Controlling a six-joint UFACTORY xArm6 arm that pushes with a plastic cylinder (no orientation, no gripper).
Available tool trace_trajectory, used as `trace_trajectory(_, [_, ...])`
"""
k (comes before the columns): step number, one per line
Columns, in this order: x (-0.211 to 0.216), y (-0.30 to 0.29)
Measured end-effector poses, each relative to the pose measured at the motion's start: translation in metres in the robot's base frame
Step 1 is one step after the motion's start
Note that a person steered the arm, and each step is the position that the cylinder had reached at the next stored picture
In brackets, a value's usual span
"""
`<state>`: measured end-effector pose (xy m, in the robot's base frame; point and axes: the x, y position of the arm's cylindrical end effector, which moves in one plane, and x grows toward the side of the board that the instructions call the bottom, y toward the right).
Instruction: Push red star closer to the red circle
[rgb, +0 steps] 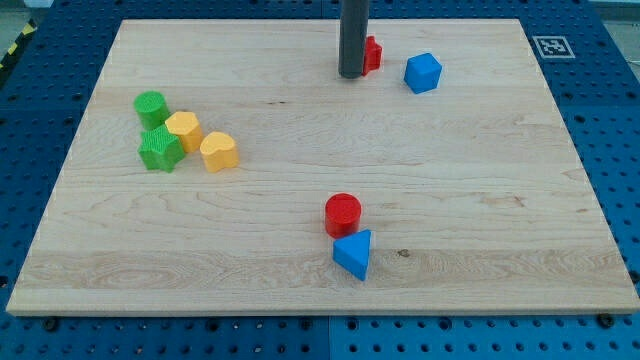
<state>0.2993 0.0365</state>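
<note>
The red star (372, 53) sits near the view's top edge of the wooden board (480, 200), mostly hidden behind the dark rod, so its shape can only be guessed from the sliver of red that shows on the rod's right. My tip (351, 75) rests on the board just at the star's left side, touching it or very nearly; the rod has no jaws to spread or close, it is simply a plain end planted beside the block. That placement looks poor for the job: the red circle (343, 213) lies well below, toward the view's bottom, so a push would need to come from above the star, not from its left. Just under the circle, touching it, is a blue triangle (354, 254), and a blue block (423, 72) stands near the star's right. Far off at the view's left cluster a green cylinder (150, 106), a green star (159, 148), a yellow block (184, 129) and a yellow heart (218, 151), clear of any likely path.
</note>
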Motion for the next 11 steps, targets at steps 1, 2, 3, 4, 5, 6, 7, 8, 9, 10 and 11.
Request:
trace_trajectory(1, [0.000,-0.004])
trace_trajectory(2, [-0.027,-0.032])
trace_trajectory(3, [-0.061,-0.032])
trace_trajectory(4, [-0.062,0.015])
trace_trajectory(5, [-0.052,0.023])
trace_trajectory(6, [-0.032,0.018])
trace_trajectory(7, [-0.007,0.023])
trace_trajectory(8, [0.018,0.026])
trace_trajectory(9, [0.044,0.027])
trace_trajectory(10, [0.069,0.027])
trace_trajectory(11, [0.101,0.027])
